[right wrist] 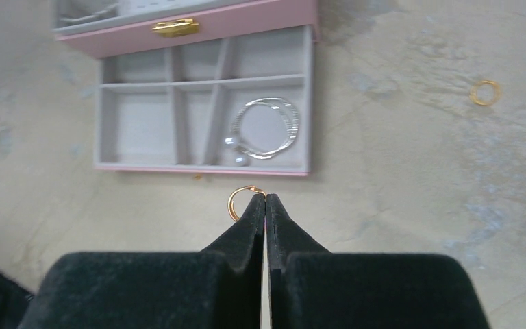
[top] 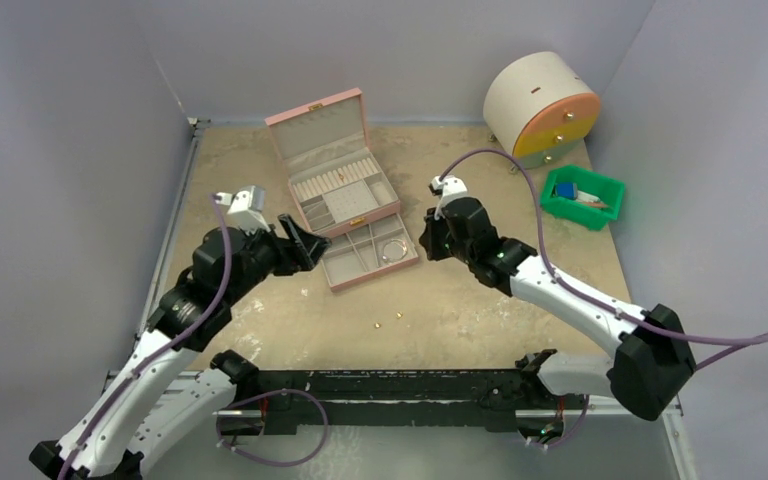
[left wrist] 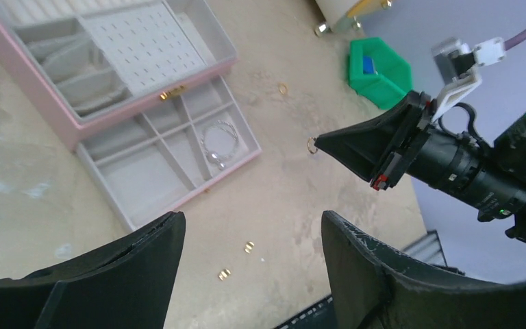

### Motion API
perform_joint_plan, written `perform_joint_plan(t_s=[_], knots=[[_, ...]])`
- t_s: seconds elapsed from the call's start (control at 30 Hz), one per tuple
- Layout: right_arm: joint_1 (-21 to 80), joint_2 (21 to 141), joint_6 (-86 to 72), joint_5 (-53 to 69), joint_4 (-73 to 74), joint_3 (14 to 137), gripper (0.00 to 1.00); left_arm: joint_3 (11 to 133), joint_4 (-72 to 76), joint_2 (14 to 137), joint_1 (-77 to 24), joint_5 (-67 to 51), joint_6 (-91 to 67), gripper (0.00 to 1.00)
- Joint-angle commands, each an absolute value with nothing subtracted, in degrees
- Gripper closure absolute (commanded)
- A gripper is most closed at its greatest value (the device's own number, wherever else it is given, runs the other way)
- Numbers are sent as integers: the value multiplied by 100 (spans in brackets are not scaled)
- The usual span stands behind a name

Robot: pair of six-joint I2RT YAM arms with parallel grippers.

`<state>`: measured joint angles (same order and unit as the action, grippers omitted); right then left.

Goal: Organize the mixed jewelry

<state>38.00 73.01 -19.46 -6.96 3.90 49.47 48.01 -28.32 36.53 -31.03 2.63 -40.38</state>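
right end effector (right wrist: pixel 266 203) clamped on a gold ring (right wrist: pixel 235 204) just in front of the pink drawer (right wrist: pixel 202 167), left end effector (left wrist: pixel 252 221) spread wide, empty, left of it: suggest carrying the ring over a free drawer cell beside the bracelet (right wrist: pixel 267 128), dropping low before release.

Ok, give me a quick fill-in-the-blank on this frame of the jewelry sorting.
1. The right fingers are shut on a small gold ____.
2. The silvery bracelet lies in the pulled-out ____ of the pink box.
3. The left fingers stand ____, holding nothing.
4. Two gold studs lie loose on the ____.
Missing: ring; drawer; open; table.
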Motion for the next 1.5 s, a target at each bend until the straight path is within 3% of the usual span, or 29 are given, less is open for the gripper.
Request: perform_joint_plan(t_s=[0.0,0.5,1.47], knots=[[4252,6846,-2412,-817,417,5179,100,4497,-1930,4082,-3067,-896,-4691,29],[5049,6613,-2971,-321,-44,5464,100,3281,486,4512,-3075,-2128,-6150,42],[5453,6895,-3218,-18,-528,5818,100,3068,1042,4632,-3076,-2442,-6486,68]])
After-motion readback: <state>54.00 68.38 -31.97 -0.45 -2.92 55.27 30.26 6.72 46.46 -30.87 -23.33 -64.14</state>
